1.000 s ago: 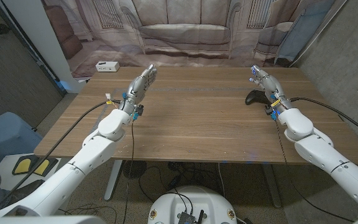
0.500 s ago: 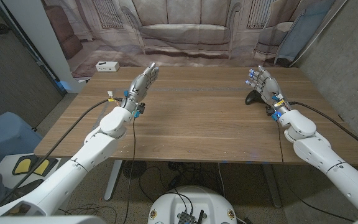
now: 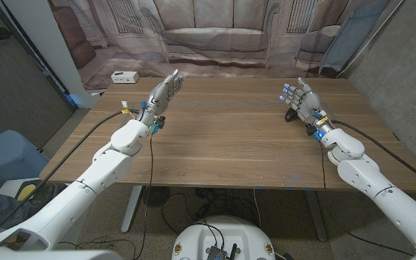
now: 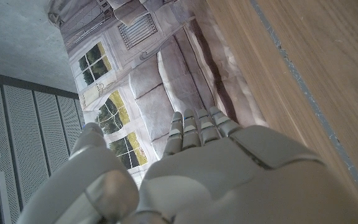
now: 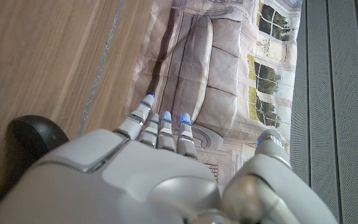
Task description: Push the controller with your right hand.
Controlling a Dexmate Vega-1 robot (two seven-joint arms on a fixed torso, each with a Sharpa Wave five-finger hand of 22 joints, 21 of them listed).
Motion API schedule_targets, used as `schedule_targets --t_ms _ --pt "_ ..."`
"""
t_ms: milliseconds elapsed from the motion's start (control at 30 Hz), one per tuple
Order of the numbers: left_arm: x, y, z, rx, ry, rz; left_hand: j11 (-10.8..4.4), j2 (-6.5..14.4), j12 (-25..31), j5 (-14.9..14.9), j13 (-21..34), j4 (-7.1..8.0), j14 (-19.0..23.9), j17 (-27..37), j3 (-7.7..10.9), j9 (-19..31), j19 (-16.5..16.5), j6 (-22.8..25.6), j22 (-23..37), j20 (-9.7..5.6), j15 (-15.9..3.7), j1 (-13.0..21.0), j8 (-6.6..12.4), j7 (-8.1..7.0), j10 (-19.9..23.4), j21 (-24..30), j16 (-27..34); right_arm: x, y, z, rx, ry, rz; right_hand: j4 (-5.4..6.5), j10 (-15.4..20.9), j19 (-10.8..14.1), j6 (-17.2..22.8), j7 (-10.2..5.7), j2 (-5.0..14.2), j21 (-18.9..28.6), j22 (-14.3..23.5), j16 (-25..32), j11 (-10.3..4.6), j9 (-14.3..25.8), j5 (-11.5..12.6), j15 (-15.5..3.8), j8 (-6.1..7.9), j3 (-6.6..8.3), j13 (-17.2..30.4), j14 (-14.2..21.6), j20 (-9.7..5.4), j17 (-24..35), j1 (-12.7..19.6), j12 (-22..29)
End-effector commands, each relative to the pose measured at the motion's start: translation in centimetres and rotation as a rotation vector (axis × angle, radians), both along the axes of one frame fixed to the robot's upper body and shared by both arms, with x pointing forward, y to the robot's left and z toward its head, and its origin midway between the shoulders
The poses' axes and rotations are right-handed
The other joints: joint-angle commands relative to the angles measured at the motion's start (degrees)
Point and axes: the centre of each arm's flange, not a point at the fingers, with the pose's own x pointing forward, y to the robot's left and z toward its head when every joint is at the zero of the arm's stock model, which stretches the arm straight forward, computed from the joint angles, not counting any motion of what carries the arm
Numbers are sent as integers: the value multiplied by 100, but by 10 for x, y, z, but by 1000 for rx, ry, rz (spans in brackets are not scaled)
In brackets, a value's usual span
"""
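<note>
The right hand (image 3: 303, 101), fingers straight and holding nothing, is held in the air above the black controller (image 3: 292, 114) at the table's (image 3: 222, 144) far right. The push has not begun; next it should come down and sweep left.

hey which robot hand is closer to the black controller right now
The right robot hand. It hovers well above the controller, partly covering it at the table's far right. The left robot hand is across the table, far from it.

A wooden tabletop (image 3: 230, 144) carries a black controller (image 3: 292, 113) near its far right corner and a white box (image 3: 125, 76) at the far left corner.
</note>
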Motion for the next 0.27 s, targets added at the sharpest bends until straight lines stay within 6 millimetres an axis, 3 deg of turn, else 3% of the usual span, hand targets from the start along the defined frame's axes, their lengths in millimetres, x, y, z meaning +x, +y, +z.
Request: schedule_targets --t_ms 33,267 --pt "-6 1 -4 -9 0 25 10 43 0 -6 17 -22 -14 11 9 16 -14 10 32 -7 23 22 0 -3 17 16 -5 8 3 2 -4 -11 41 4 2 -31 21 42 -12 -15 9 -29 21 3 -13 32 -29 -12 2 -22 8 20 -59 0" --pt "-7 0 -6 -11 -2 24 9 44 3 -6 17 -26 -13 11 10 16 -16 16 32 -6 22 21 4 -5 27 15 -5 7 2 3 -13 -6 26 4 10 -32 22 36 -15 -16 9 -31 21 2 -13 45 -34 -17 2 -17 11 21 -63 -5"
